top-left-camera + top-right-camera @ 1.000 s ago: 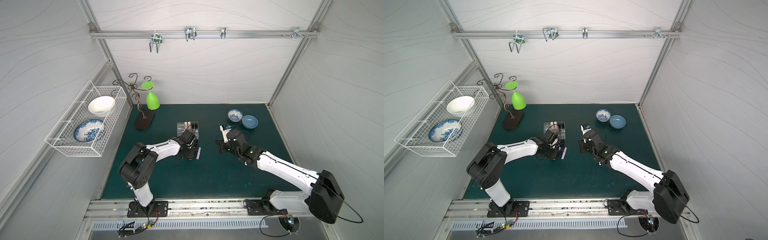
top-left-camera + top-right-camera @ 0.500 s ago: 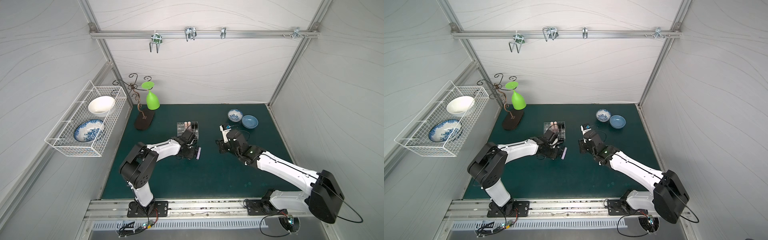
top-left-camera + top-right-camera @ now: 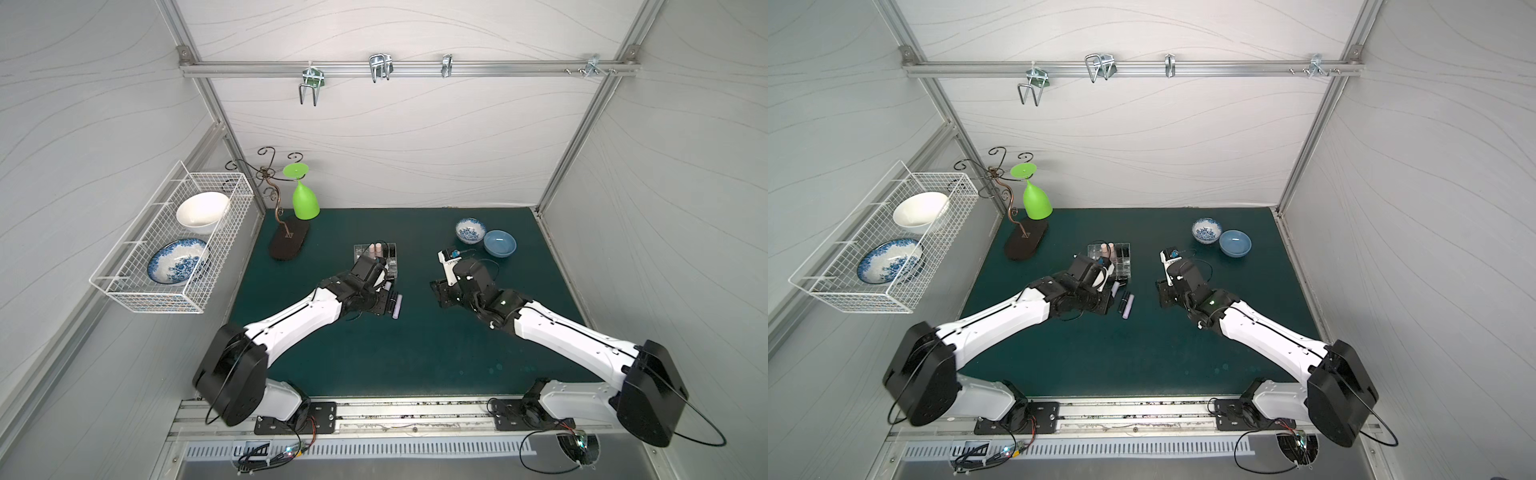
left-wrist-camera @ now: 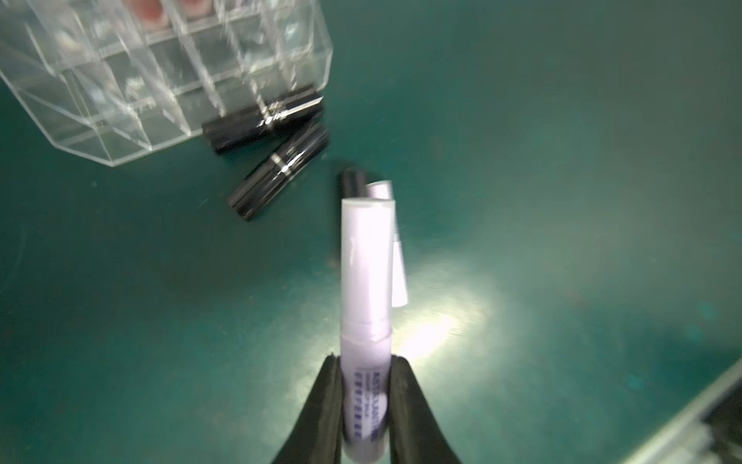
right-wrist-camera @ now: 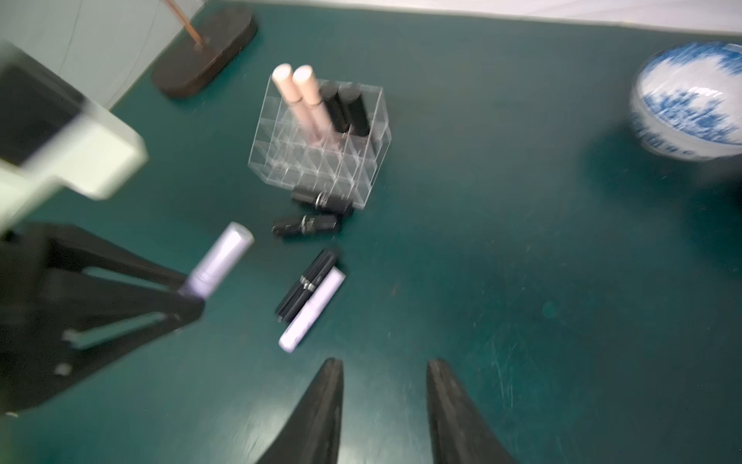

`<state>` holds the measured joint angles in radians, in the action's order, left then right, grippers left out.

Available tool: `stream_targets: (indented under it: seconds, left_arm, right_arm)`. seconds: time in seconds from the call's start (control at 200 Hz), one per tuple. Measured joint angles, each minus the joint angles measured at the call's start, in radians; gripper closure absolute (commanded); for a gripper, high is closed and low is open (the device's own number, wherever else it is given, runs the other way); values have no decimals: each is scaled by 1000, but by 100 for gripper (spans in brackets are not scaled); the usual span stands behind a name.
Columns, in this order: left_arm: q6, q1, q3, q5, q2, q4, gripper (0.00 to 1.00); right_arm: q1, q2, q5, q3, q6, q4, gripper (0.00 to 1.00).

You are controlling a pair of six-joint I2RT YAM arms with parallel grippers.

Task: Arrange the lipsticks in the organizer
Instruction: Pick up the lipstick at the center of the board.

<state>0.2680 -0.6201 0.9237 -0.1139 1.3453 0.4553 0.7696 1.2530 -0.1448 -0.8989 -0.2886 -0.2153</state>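
Left gripper [image 4: 366, 363] is pinching a lilac lipstick [image 4: 366, 273] by one end, holding it above the green mat [image 4: 562, 201]. The organizer [image 5: 309, 168] is standing nearby on the mat, carrying two pink lipsticks [image 5: 299, 94] and two black lipsticks [image 5: 347, 108] in its far row. Three black tubes [image 5: 305, 225] and a second lilac tube [image 5: 312, 308] are lying just beside it. Right gripper [image 5: 384, 371] is hovering well apart — jaws parted, gripping nothing.

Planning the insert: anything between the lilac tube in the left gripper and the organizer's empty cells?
Only low clutter: two black lipsticks lie on the mat between the lilac lipstick and the organizer, one at its wall. Near cells look empty; pink tubes and black tubes stand in the far row. From above, likely clear.
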Motion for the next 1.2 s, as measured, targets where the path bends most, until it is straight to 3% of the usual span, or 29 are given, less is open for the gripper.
stream_targets:
  seconds: [0.155,0.33,0.48,0.845,1.201]
  left_arm:
    - [17,-14,-68,-122,-159,-20,78]
    - [43,-18,-87,-265,-250,-49,78]
    - [71,-19,-87,-357,-315,-92,78]
    - [88,-21,-89,-441,-342,-125,79]
    - [89,-21,-98,-467,-342,-143,79]
  right_arm:
    - [-82,15,293,-211,42,-102,37]
    - [-138,23,643,-312,48,-144,34]
    - [-158,76,845,-311,46,-187,35]
    - [-173,167,1157,-236,-28,-115,41]
    - [-161,200,1218,-235,-78,-32,58]
